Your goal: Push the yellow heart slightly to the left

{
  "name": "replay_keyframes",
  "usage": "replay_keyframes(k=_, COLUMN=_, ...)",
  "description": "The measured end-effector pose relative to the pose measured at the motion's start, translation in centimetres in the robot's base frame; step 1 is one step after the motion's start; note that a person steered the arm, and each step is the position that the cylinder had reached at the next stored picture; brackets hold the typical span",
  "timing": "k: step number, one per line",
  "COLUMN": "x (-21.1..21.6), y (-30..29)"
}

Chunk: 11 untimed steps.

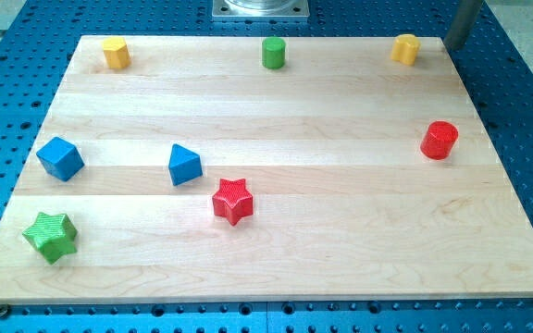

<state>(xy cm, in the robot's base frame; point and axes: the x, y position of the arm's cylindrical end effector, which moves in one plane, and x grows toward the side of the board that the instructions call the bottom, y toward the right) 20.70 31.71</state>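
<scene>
Two yellow blocks lie along the board's top edge. The one at the top right [405,48] looks like the yellow heart, though its shape is small and hard to make out. The one at the top left [116,53] looks like a hexagon. My tip [453,46] is at the board's top right corner, a short gap to the right of the top-right yellow block and not touching it. The rod runs up out of the view's top.
A green cylinder [273,53] sits at top centre. A red cylinder [440,140] is at the right. A red star [232,201] and a blue triangular block [184,165] are at centre left. A blue cube [60,158] and a green star [50,235] are at the left.
</scene>
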Motion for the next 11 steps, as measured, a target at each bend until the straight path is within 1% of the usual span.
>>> replay_keyframes(k=1, x=0.0, y=-1.4)
replay_keyframes(k=2, x=1.4, y=-3.3)
replay_keyframes(k=3, x=1.4, y=-3.3)
replay_keyframes(k=4, x=3.1, y=-1.6)
replay_keyframes(k=5, x=3.2, y=-5.9)
replay_keyframes(k=6, x=2.0, y=-6.8)
replay_keyframes(k=7, x=2.4, y=-10.7)
replay_keyframes(k=8, x=1.6, y=-11.4)
replay_keyframes(k=9, x=1.6, y=-10.8)
replay_keyframes(k=11, x=0.9, y=-11.4)
